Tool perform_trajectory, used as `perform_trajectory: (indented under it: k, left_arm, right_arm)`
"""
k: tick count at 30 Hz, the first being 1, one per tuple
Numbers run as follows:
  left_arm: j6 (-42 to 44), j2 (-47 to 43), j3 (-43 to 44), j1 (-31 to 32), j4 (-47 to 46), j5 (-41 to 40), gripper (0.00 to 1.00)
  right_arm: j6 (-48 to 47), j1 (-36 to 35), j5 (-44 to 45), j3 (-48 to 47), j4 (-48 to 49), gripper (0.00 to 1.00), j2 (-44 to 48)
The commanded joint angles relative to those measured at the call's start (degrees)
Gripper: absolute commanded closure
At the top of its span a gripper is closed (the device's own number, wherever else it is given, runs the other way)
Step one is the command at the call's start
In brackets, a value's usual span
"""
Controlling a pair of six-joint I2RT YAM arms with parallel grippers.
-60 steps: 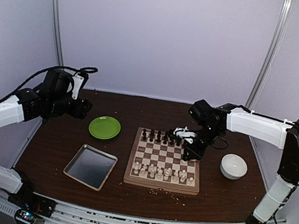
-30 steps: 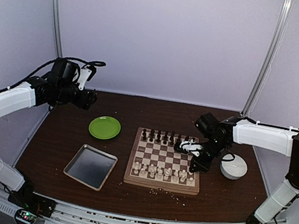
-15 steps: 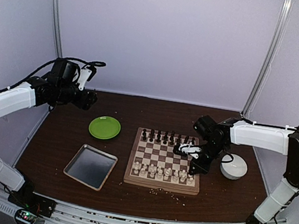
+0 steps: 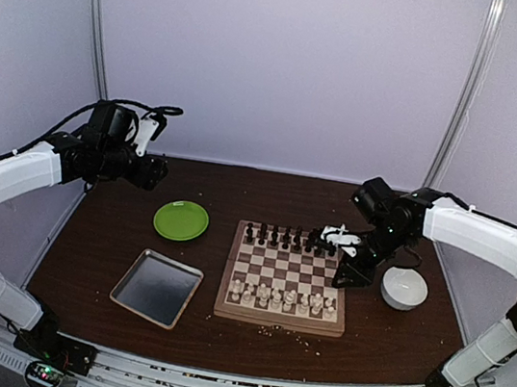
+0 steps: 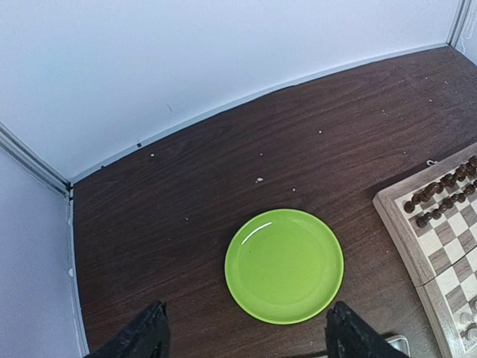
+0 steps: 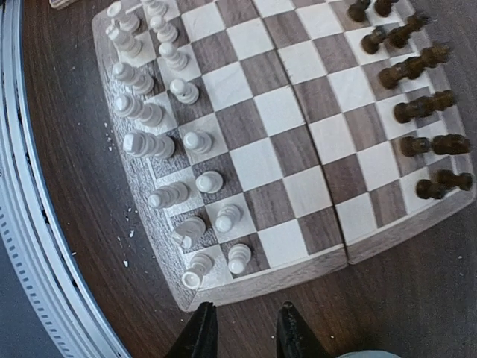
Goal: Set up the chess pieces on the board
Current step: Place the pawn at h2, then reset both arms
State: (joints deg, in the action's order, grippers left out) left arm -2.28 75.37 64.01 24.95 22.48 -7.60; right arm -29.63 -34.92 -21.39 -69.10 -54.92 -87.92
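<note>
The board (image 4: 285, 274) lies in the middle of the table. Cream-white chess pieces (image 4: 282, 299) stand in its two near rows and dark pieces (image 4: 286, 239) in its two far rows. In the right wrist view the white pieces (image 6: 160, 142) and dark pieces (image 6: 421, 104) stand in rows on the board (image 6: 291, 142). My right gripper (image 4: 346, 273) hangs over the board's right edge, its jaws (image 6: 244, 335) slightly open and empty. My left gripper (image 4: 152, 173) is raised at the far left, wide open and empty (image 5: 246, 339) above the green plate.
A green plate (image 4: 181, 220) (image 5: 284, 265) sits left of the board. A silver metal tray (image 4: 156, 286) lies at the near left. A white bowl (image 4: 404, 287) stands right of the board, close to my right gripper. Pale crumbs (image 4: 272, 330) lie by the board's near edge.
My right gripper has drawn back from over the board's right side toward its right edge, and the arm has swung rightward. The left arm shifted slightly early on, then held still.
</note>
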Motion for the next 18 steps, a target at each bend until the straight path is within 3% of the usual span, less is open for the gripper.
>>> perform_trajectory:
  k: [1, 8, 9, 10, 11, 15, 16, 17, 18]
  left_arm:
    - [0.2, -2.1, 2.0, -0.4, 1.2, 1.7, 0.26]
    - [0.7, -3.9, 8.5, -0.4, 5.4, 3.1, 0.21]
    - [1.0, -3.9, 10.1, -0.4, 6.1, 2.8, 0.18]
    - [1.2, -3.8, 11.4, -0.4, 6.6, 2.5, 0.05]
    - [1.4, -3.8, 12.5, -0.3, 7.1, 1.9, 0.03]
    - [-0.8, -3.4, 15.9, -0.3, 7.4, -3.6, 0.02]
    - [-1.8, -3.2, 16.6, -0.4, 7.4, -5.8, 0.02]
    - [-2.3, -3.1, 17.3, -0.4, 7.4, -7.8, 0.02]
    - [-2.5, -2.9, 17.7, -0.3, 7.1, -10.3, 0.02]
  right_arm:
    - [0.1, 3.8, -0.1, -4.3, -2.5, 0.72, 4.2]
    - [7.5, 15.4, 1.5, -7.6, 12.1, 0.73, 12.2]
    - [9.2, 17.3, 1.6, -7.9, 14.2, 0.7, 12.9]
    - [11.3, 19.4, 1.6, -8.0, 16.6, 0.66, 13.6]
    - [13.3, 21.4, 1.5, -8.2, 18.4, 0.62, 14.2]
    - [21.9, 29.9, 3.1, -8.1, 25.3, 0.25, 17.2]
    - [23.4, 31.3, 4.2, -7.8, 26.5, 0.08, 18.1]
    - [24.1, 32.5, 5.1, -7.4, 27.6, 0.0, 19.2]
    - [24.5, 33.4, 6.2, -6.9, 28.7, 0.0, 20.3]
